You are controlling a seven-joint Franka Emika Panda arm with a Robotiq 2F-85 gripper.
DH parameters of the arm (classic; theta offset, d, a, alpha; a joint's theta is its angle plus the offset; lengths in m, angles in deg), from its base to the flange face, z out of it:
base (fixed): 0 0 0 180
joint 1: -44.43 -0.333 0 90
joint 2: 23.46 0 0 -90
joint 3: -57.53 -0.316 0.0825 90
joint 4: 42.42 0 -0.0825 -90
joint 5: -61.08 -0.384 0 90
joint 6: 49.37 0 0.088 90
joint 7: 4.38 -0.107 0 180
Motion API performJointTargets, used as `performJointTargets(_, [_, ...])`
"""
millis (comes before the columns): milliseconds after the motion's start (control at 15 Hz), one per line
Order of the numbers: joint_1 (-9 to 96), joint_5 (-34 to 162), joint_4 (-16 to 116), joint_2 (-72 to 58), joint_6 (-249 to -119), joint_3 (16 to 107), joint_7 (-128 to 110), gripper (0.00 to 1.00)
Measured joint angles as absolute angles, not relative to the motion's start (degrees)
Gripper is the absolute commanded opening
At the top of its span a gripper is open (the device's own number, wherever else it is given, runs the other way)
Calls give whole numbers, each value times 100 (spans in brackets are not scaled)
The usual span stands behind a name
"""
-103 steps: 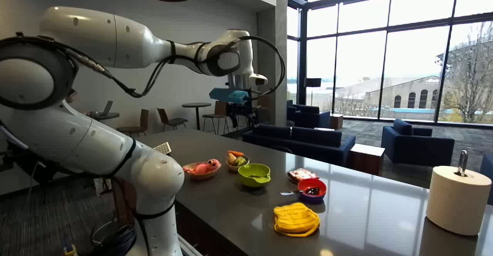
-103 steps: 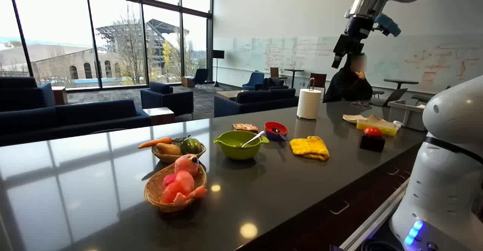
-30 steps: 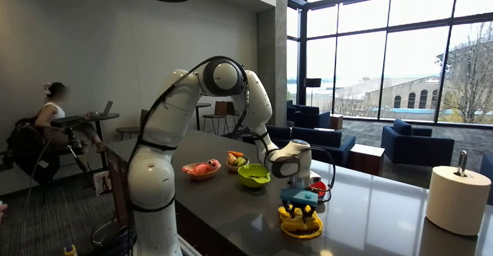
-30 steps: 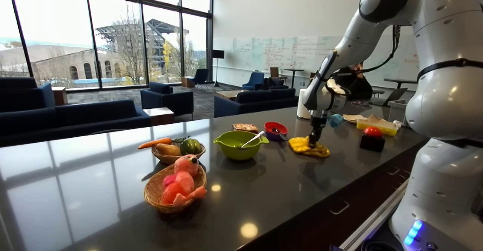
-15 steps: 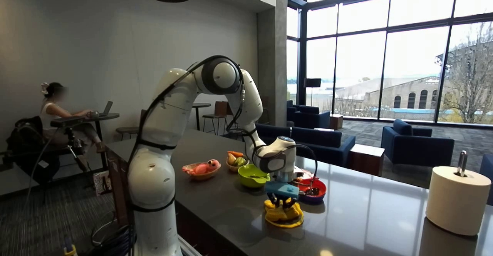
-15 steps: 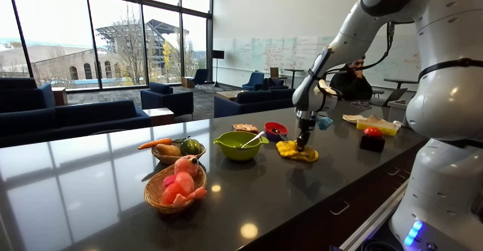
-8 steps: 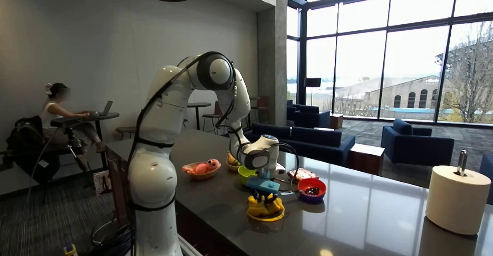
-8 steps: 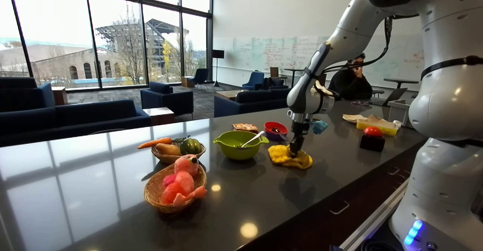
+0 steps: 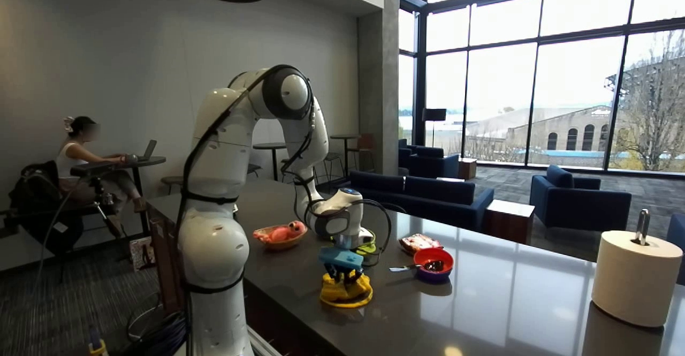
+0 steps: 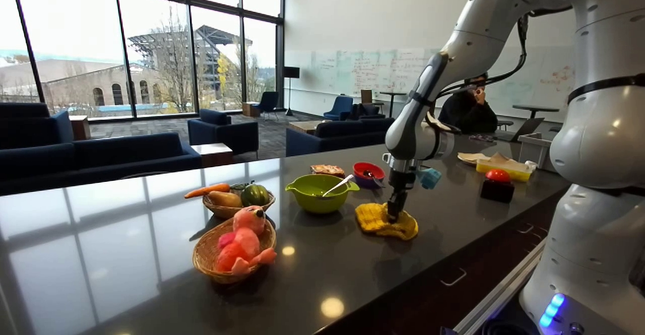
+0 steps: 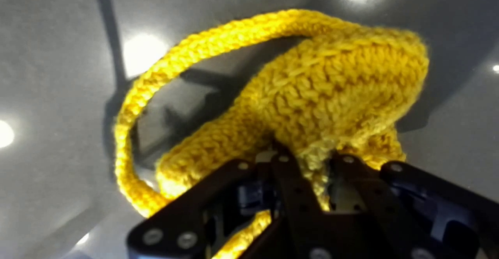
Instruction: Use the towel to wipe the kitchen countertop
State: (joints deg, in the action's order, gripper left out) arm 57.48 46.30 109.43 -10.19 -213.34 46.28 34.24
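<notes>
Tall dk-framed windows are filling one side. Glossy dk-gray countertop is running long, mirroring the windows; navy sofas are sitting beyond it. White arm is arching over. White paper roll is standing upright. Woven oval basket is holding a pink plush toy; round green bowl is sitting upright. Yellow towel, chunky knit, is lying bunched on the countertop nr green bowl, not touching; in wrist view its long axis is running diag., lower L to upper R, fat end pointing upper R, thin band looping out L. Gripper is standing narrow, pinching a towel fold. Red-and-purple bowl is sitting close by, utensil jutting out.
</notes>
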Motion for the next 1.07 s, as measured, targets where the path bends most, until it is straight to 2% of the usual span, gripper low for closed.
performJointTargets(467, [5182, 4694, 11304, -1159, -21740, 4524, 2481, 4])
performJointTargets(1067, [4321, 4603, 11350, -1043, -22045, 3585, 785, 4])
